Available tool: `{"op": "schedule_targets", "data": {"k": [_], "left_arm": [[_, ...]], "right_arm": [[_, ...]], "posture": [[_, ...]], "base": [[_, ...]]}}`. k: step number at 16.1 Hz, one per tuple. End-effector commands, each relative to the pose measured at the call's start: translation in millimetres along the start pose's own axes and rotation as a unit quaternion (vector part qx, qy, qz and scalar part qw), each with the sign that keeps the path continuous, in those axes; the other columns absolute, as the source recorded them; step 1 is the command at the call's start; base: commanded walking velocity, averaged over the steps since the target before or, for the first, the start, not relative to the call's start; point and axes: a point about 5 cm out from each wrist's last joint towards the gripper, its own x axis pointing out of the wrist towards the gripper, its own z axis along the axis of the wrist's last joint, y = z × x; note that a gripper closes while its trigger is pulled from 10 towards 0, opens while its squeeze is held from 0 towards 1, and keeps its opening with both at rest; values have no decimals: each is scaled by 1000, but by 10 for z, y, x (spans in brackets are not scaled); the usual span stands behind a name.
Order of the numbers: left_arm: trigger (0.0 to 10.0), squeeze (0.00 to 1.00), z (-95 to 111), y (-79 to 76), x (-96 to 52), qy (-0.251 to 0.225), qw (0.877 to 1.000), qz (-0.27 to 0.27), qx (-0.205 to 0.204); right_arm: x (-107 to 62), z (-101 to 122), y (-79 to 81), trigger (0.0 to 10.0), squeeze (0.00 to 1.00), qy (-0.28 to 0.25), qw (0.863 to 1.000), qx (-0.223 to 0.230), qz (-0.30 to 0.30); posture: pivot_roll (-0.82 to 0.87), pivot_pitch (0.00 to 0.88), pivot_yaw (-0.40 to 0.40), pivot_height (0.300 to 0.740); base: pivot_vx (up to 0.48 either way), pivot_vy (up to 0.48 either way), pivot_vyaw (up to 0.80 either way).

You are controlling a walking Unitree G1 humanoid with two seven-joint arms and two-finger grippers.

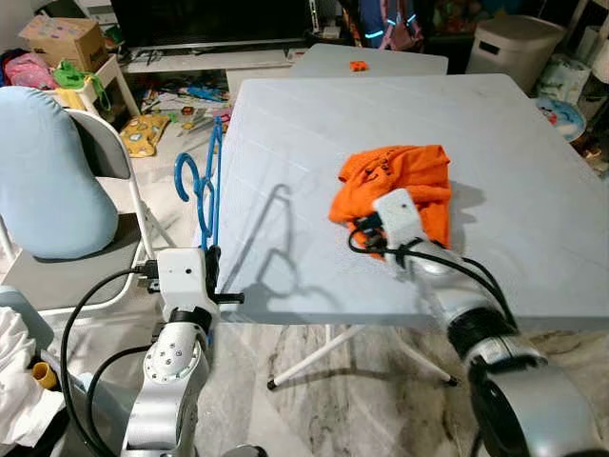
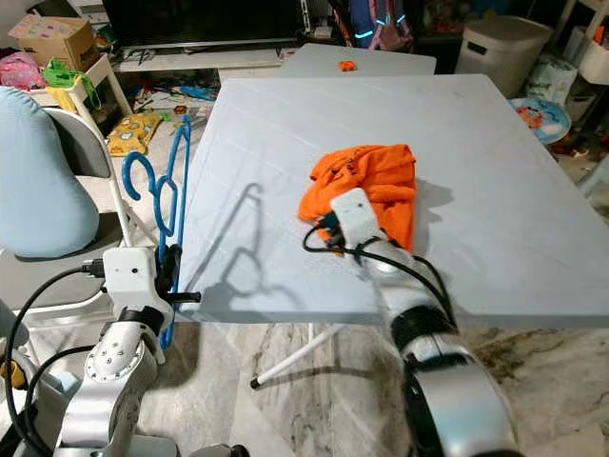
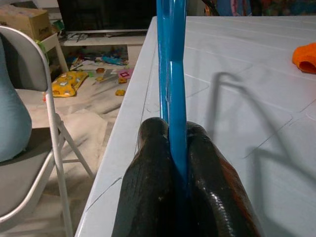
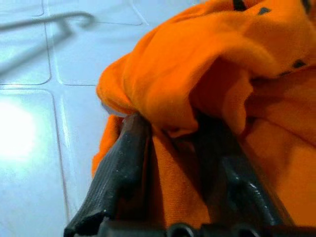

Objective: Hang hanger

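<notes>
Left gripper (image 3: pixel 177 163) clenched on blue hanger (image 1: pixel 202 181), held upright off table's (image 1: pixel 533 162) left edge, apparently readied for dressing. Right gripper (image 4: pixel 168 148) straddles fold of orange garment (image 1: pixel 400 181) mid-table, fingers spread, seemingly gathering cloth.

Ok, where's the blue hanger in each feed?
Left eye: blue hanger upright off the table's left edge, above the left gripper.
Right eye: same spot.
Left wrist: its bar clamped between the jaws.
Right wrist: hanger itself absent.
Shared landmark: orange shirt on the white table.
</notes>
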Motion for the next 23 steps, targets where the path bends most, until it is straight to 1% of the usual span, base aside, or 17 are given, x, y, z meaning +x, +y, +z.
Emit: {"op": "schedule_targets", "data": {"k": [1, 3, 5, 6, 8, 9, 12, 13, 14, 15, 16, 17, 18, 19, 20, 21, 23], "left_arm": [[10000, 0, -28, 23, -2, 6, 1000, -1, 14], [10000, 0, 41, -72, -37, -22, 998, -34, 46], [10000, 0, 63, -118, -52, -32, 996, -51, 61], [10000, 0, 53, -105, -50, -28, 997, -48, 57], [10000, 0, 46, -93, -40, -27, 997, -46, 59], [10000, 0, 40, -93, -35, -26, 997, -47, 62], [10000, 0, 52, -145, -52, -32, 994, -75, 72], [10000, 0, 86, -163, -87, -52, 988, -94, 108], [10000, 0, 86, -163, -87, -52, 988, -94, 108], [10000, 0, 84, -129, -85, -53, 987, -82, 126], [10000, 0, 78, -117, -79, -51, 988, -76, 125], [10000, 0, 103, -126, -46, -50, 990, -66, 115], [10000, 0, 128, -146, -41, -56, 990, -66, 114], [10000, 0, 137, -163, -37, -59, 989, -66, 115], [10000, 0, 148, -188, -31, -62, 989, -67, 113], [10000, 0, 153, -198, -26, -63, 989, -69, 112], [10000, 0, 160, -212, -7, -66, 989, -70, 115]], "right_arm": [[-56, 54, -75, 10000, 1000, -29, 999, -4, -14], [-179, 127, -178, 10000, 1000, -90, 994, 11, -60], [-299, 187, -226, 10000, 1000, -127, 988, 26, -84], [-358, 223, -264, 10000, 1000, -145, 984, 38, -97], [-417, 221, -239, 10000, 1000, -152, 985, 38, -73], [-511, 219, -237, 10000, 1000, -160, 984, 34, -64], [-654, 242, -317, 10000, 1000, -173, 981, 33, -79], [-710, 226, -338, 10000, 1000, -173, 980, 38, -92], [-710, 226, -338, 10000, 1000, -173, 980, 38, -92], [-729, 213, -318, 10000, 1000, -172, 978, 49, -105], [-732, 208, -307, 10000, 1000, -171, 978, 54, -109], [-720, 221, -215, 10000, 1000, -177, 974, 90, -114], [-722, 231, -171, 10000, 1000, -178, 973, 96, -111], [-717, 227, -141, 10000, 804, -175, 974, 96, -106], [-707, 225, -115, 10000, 686, -174, 974, 99, -103], [-703, 227, -108, 10000, 686, -174, 974, 101, -102], [-692, 246, -95, 10000, 627, -170, 975, 99, -100]], "posture": [[-17, 31, 25, 740], [-22, 33, 26, 740], [-26, 39, 30, 740], [-29, 37, 32, 740], [-33, 33, 34, 740], [-36, 32, 35, 740], [-43, 34, 37, 740], [-45, 44, 37, 740], [-45, 44, 37, 740], [-45, 56, 36, 740], [-45, 56, 36, 740], [-44, 51, 37, 740], [-43, 47, 37, 740], [-43, 47, 37, 740], [-43, 45, 38, 740], [-43, 45, 37, 740], [-44, 42, 38, 740]], "base": [[0, 0, 0], [0, 0, 0], [0, 0, 0], [0, 0, 0], [0, 0, 0], [0, 0, 0], [0, 0, 0], [0, 0, 0], [0, 0, 0], [0, 0, 0], [0, 0, 0], [0, 0, 0], [0, 0, 0], [0, 0, 0], [0, 0, 0], [0, 0, 0], [-129, 0, 0]]}}
